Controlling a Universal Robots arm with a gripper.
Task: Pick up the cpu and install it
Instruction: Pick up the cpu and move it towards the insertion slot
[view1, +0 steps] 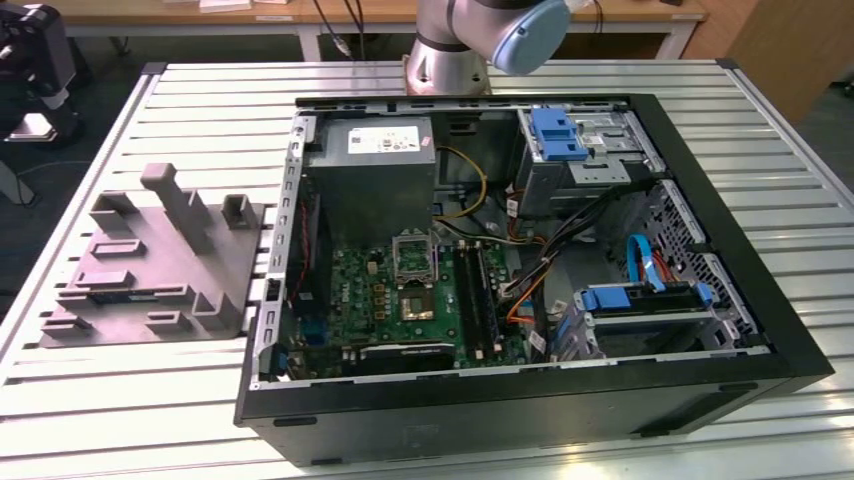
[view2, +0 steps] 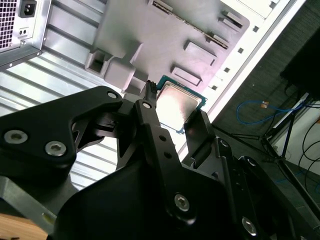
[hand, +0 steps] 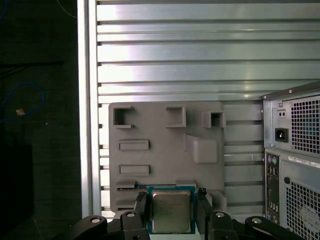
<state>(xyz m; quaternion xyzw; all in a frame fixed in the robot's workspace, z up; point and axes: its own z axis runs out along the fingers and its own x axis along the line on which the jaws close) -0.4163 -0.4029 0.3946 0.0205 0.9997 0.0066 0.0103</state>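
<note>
End effector (hand: 172, 201) clamped on cpu (hand: 171, 212) edges, grey tray (hand: 165, 150) beneath; thin edge hold could slip, letting it tilt or drop.

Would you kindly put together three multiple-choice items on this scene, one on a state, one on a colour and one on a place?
1. The computer case is: A) open, with its motherboard exposed; B) closed by a side panel; C) wrapped in foil.
2. The tray is: A) red; B) grey; C) yellow.
3. The cpu is: A) lying on the tray; B) seated on the motherboard; C) between the fingers of the gripper.

Answers:
1 A: the exterior view looks straight onto the green board.
2 B: it is grey in both wrist views.
3 C: both wrist views show a finger against each side of it.
</note>
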